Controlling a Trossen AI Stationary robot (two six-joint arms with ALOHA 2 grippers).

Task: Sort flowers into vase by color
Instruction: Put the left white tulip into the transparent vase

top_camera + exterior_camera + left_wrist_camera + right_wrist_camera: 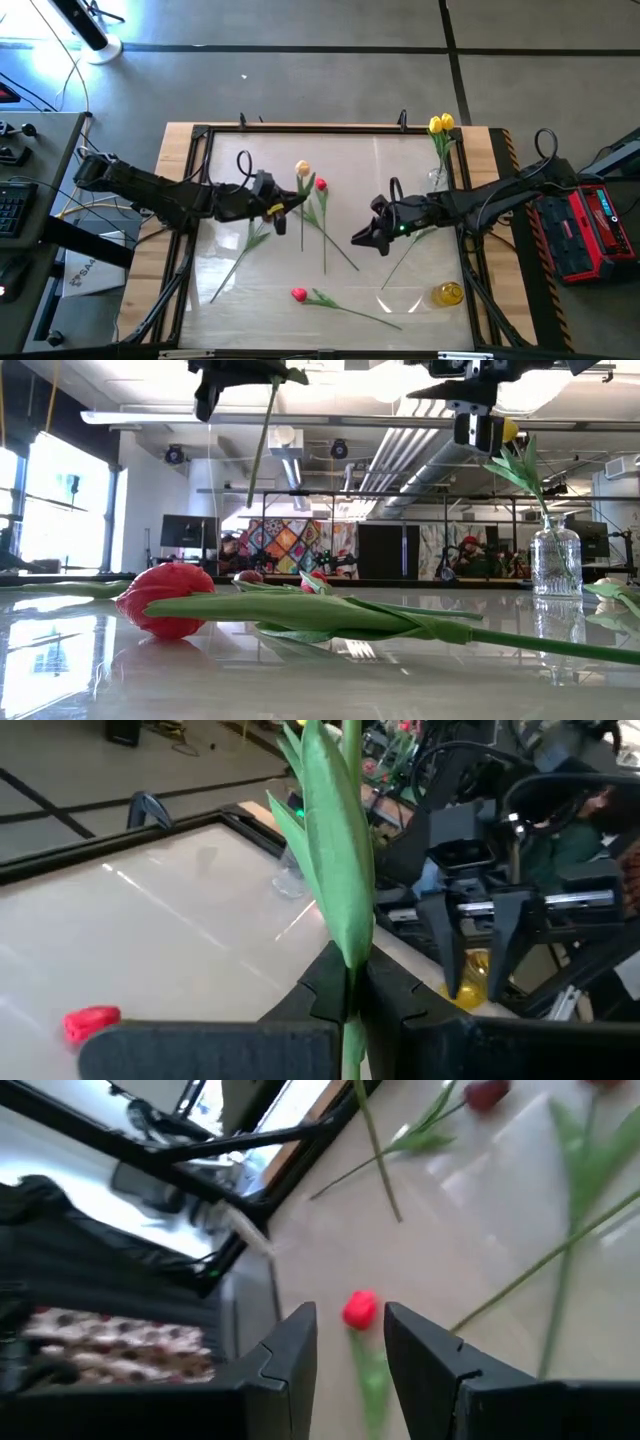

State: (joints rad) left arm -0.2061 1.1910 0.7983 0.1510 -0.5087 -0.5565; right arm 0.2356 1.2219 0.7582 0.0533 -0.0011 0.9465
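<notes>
High view shows a job only partly done: two yellow tulips stand in the clear glass vase (439, 179) at the far right corner of the table (400, 160), and the remaining flowers are spread over the white top. A second, yellowish vessel (449, 293) sits near the right front corner with nothing visibly in it, though it is too small to be sure. Lying loose are a red-pink tulip (320, 184) near the middle, its stem running toward the front edge, a red tulip (298, 294) at the front with its stem trailing to the right, and another green stem under the right arm whose head I cannot make out. The left gripper (283, 207) is over the left-centre of the table, lifted clear of the surface, its fingers (330, 985) pressed together on the lifted stem (345, 870), whose leaf rises straight up from the jaws in the left wrist view; the flower's peach head shows in the high view. In the low view that stem hangs down from the gripper, well above the tabletop. The right gripper (366, 238) hovers right of centre, jaws spread and holding nothing, with the red tulip (359, 1309) lying on the table just beyond its fingertips in the right wrist view. By my judgement most of the sorting is left: the held flower must reach a vase, and at least four more wait on the table.
</notes>
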